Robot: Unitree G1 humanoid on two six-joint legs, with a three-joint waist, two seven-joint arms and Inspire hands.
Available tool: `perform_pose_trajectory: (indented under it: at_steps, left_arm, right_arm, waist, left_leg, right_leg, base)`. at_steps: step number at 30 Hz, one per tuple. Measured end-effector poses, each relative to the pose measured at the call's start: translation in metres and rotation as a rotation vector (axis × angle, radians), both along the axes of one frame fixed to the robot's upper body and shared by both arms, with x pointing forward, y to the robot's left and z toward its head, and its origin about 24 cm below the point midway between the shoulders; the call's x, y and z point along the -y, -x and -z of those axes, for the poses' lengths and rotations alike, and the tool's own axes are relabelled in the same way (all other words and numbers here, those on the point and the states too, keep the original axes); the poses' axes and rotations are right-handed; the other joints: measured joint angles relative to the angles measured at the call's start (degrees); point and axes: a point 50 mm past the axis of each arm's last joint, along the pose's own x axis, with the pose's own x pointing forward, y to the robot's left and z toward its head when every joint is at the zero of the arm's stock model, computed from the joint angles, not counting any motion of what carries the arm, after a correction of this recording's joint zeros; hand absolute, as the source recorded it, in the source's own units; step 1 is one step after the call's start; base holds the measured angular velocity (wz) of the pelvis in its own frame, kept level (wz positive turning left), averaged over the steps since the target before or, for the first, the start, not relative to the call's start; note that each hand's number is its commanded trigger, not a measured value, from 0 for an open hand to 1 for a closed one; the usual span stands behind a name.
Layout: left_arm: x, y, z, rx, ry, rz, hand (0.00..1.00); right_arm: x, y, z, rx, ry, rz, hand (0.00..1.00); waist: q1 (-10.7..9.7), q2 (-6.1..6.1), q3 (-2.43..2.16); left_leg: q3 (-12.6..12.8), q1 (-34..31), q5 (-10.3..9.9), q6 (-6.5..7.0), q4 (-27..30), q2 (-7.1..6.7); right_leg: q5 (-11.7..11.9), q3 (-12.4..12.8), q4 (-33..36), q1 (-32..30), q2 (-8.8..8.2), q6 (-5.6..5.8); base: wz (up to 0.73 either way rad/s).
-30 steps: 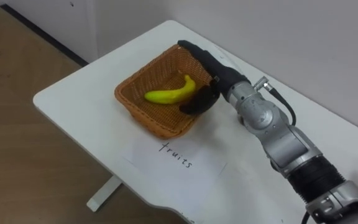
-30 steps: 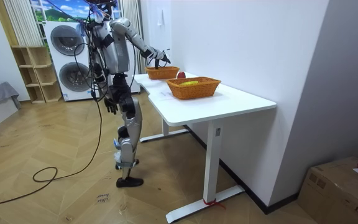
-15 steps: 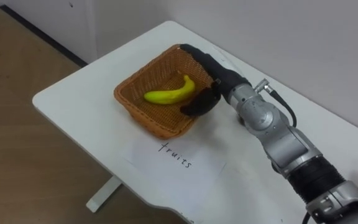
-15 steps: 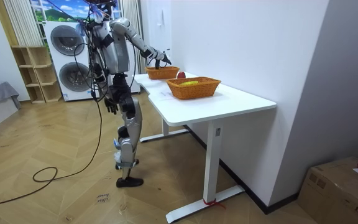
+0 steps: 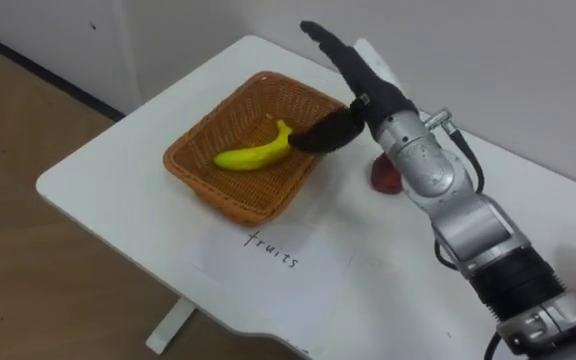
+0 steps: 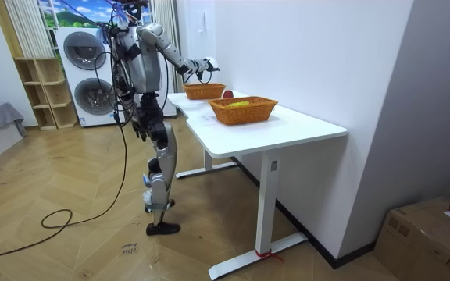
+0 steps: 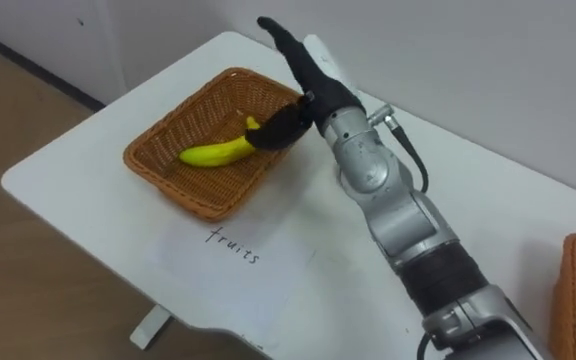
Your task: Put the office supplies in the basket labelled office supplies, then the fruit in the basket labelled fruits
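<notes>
Wicker basket (image 5: 208, 190) on the white table (image 5: 108, 165) holds the banana (image 5: 248, 155); that placement is judged complete. Right hand (image 5: 358, 85) hovers over the basket's far rim, fingers straight, thumb spread, empty. A red fruit (image 5: 386, 176) lies beside the forearm; the next move requires reaching down and grasping it. Left hand (image 6: 139, 131) hangs at the robot's side.

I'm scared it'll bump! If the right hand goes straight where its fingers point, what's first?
Probably the white wall: the right hand points above the basket, beyond the table's far edge. Depth is unclear.
</notes>
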Motion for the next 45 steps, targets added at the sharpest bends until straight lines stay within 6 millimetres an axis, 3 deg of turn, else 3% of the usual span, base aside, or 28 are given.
perform_pose_trajectory:
  at_steps: [4, 7, 11, 16, 30, 45]
  left_arm:
    - [0.001, 0.004, 0.001, -0.005, -0.006, -0.006, 0.0]
    - [0.006, 0.009, 0.004, -0.018, -0.003, -0.016, 0.0]
    - [0.014, 0.018, 0.007, -0.031, 0.007, -0.027, 0.0]
    - [0.015, 0.024, 0.008, -0.038, -0.006, -0.035, 0.0]
    - [0.02, 0.046, 0.012, -0.096, -0.003, -0.044, 0.0]
    - [0.024, 0.043, 0.013, -0.076, 0.031, -0.093, 0.0]
  right_arm:
    - [0.004, 0.0, -0.001, 0.023, -0.059, 0.046, 0.0]
    - [0.008, 0.002, 0.003, 0.002, -0.123, 0.075, 0.0]
    - [0.014, 0.002, 0.005, -0.024, -0.213, 0.113, 0.0]
    - [0.022, 0.001, 0.005, -0.026, -0.271, 0.164, 0.0]
    - [0.039, 0.001, 0.031, -0.133, -0.337, 0.276, 0.0]
    - [0.045, 0.001, 0.038, -0.15, -0.335, 0.328, 0.0]
  waist:
    - [-1.5, 0.63, 0.05]
    - [-1.9, 1.75, 0.03]
    - [-2.9, 2.8, -0.23]
    - [-3.3, 3.04, -0.31]
    - [-4.4, 3.81, 0.0]
    - [-4.5, 4.09, -0.34]
  left_leg:
    - [0.6, 0.2, 0.0, 0.03, 0.0, 0.03]
    - [1.3, 0.6, 0.0, 0.04, -0.4, 0.1]
    - [1.7, 0.9, 0.0, 0.15, -0.9, 0.15]
    - [1.9, 1.2, 0.1, 0.16, -1.0, 0.17]
    - [1.9, 1.9, 0.0, 0.2, -1.1, 0.16]
    - [1.9, 0.0, 0.1, 0.24, -1.0, 0.34]
  right_leg:
    - [0.0, 0.3, 0.0, -0.1, -0.05, 0.0]
    - [0.0, 1.2, 0.0, -0.2, -0.05, 0.0]
    - [0.0, 1.7, 0.2, -0.3, -0.07, 0.0]
    - [0.0, 1.7, 0.1, -0.2, -0.08, 0.0]
    - [0.0, 1.6, 0.0, 0.6, -0.14, 0.01]
    - [0.0, 1.7, 0.1, -1.3, -0.18, 0.01]
  base:
    - [-0.07]
    - [-0.14]
    - [-0.06]
    - [0.0]
    - [0.0]
    - [0.0]
